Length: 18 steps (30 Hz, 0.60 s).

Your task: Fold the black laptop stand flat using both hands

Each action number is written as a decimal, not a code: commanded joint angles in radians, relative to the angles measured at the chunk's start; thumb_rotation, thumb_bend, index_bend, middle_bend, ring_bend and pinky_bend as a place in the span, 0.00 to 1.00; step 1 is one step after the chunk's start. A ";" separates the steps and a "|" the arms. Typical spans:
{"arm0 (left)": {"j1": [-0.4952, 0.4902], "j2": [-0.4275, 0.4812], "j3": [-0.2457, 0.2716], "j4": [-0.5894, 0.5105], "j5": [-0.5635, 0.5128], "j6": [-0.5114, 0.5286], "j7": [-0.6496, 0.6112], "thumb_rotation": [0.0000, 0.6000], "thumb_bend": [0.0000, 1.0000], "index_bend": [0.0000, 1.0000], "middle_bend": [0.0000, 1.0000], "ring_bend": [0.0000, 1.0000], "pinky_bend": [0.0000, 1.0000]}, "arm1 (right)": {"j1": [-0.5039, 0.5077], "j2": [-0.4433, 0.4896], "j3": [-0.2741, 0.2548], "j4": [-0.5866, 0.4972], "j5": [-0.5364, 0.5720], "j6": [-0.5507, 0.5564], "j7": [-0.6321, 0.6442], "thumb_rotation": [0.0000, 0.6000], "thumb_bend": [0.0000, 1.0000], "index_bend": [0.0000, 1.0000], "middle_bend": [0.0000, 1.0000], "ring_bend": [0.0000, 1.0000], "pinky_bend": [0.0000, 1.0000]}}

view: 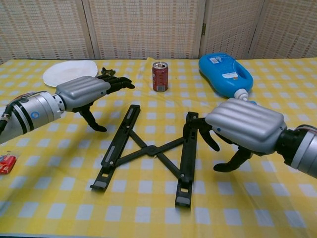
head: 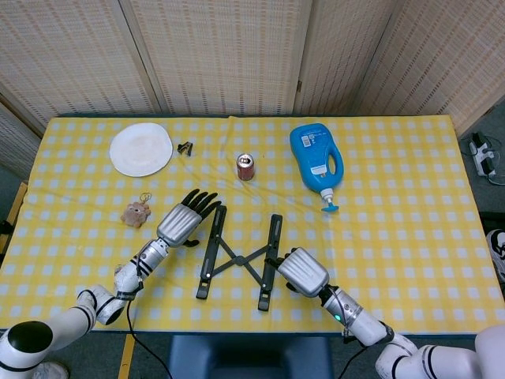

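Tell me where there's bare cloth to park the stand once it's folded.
Open cloth lies right of the detergent bottle out to the table's right edge, and along the front right beyond the right hand. The left is crowded: plate, clip, plush toy, left hand. The can stands behind the laptop stand.

laptop stand (head: 238, 259) between hands, can (head: 245, 166) behind
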 commanded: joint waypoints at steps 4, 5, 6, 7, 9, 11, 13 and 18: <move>-0.014 -0.043 0.009 0.052 0.005 -0.011 -0.035 1.00 0.03 0.00 0.03 0.00 0.00 | 0.004 -0.047 0.008 0.048 0.011 -0.009 -0.043 1.00 0.20 0.33 0.66 0.72 0.69; -0.016 -0.045 0.009 0.054 0.005 -0.013 -0.038 1.00 0.03 0.00 0.03 0.00 0.00 | 0.005 -0.056 0.009 0.058 0.009 -0.007 -0.047 1.00 0.20 0.33 0.66 0.72 0.69; -0.017 -0.047 0.009 0.057 0.005 -0.012 -0.040 1.00 0.03 0.00 0.03 0.00 0.00 | 0.007 -0.065 0.009 0.068 0.007 -0.006 -0.050 1.00 0.20 0.33 0.66 0.72 0.70; -0.018 -0.049 0.009 0.060 0.005 -0.013 -0.042 1.00 0.03 0.00 0.03 0.00 0.00 | 0.009 -0.075 0.009 0.079 0.003 -0.005 -0.051 1.00 0.20 0.33 0.67 0.72 0.70; -0.019 -0.050 0.010 0.061 0.005 -0.013 -0.047 1.00 0.03 0.00 0.03 0.00 0.00 | 0.013 -0.098 0.009 0.108 -0.005 -0.001 -0.050 1.00 0.20 0.33 0.67 0.72 0.70; -0.019 -0.050 0.009 0.061 0.003 -0.011 -0.051 1.00 0.03 0.00 0.03 0.00 0.00 | 0.018 -0.121 0.007 0.140 -0.014 0.000 -0.051 1.00 0.20 0.33 0.67 0.72 0.70; -0.019 -0.050 0.010 0.059 0.003 -0.011 -0.053 1.00 0.03 0.00 0.03 0.00 0.00 | 0.023 -0.140 0.005 0.166 -0.023 0.000 -0.050 1.00 0.20 0.33 0.67 0.72 0.70; -0.018 -0.048 0.012 0.052 0.002 -0.008 -0.055 1.00 0.03 0.00 0.03 0.00 0.00 | 0.036 -0.189 0.004 0.237 -0.047 0.015 -0.035 1.00 0.20 0.33 0.67 0.72 0.70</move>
